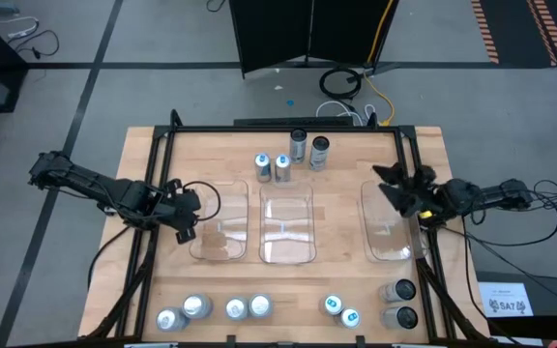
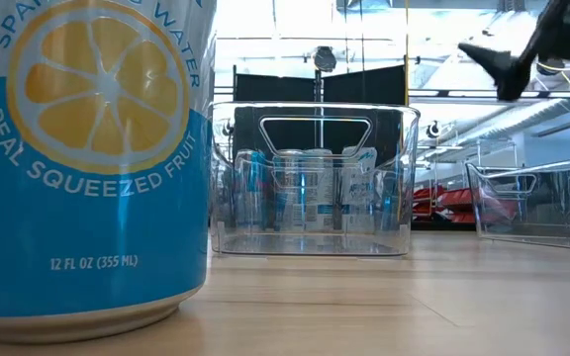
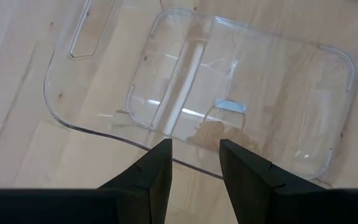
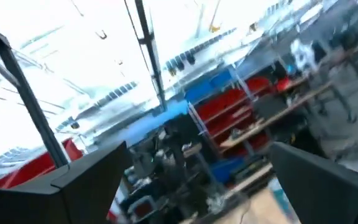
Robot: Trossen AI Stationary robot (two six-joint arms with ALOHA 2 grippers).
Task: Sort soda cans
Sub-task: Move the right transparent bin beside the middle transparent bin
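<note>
Soda cans stand upright in two groups. At the far edge are two blue-marked cans (image 1: 272,167) and two dark cans (image 1: 309,150). Along the near edge are several silver-topped cans (image 1: 215,309), two blue-marked cans (image 1: 341,310) and two dark cans (image 1: 401,303). One near can (image 2: 87,158) fills the left of the low view. My left gripper (image 1: 184,213) hovers open over the left clear bin (image 3: 241,93), with nothing between its fingers. My right gripper (image 1: 387,184) is wide open and raised over the right bin (image 1: 387,227), tipped upward toward the room (image 4: 197,174).
Three clear plastic bins lie side by side mid-table; the middle bin (image 1: 286,225) holds nothing. A black frame rail (image 1: 288,129) runs along the table's far edge and down both sides. Bare wood lies between the bins and the near row of cans.
</note>
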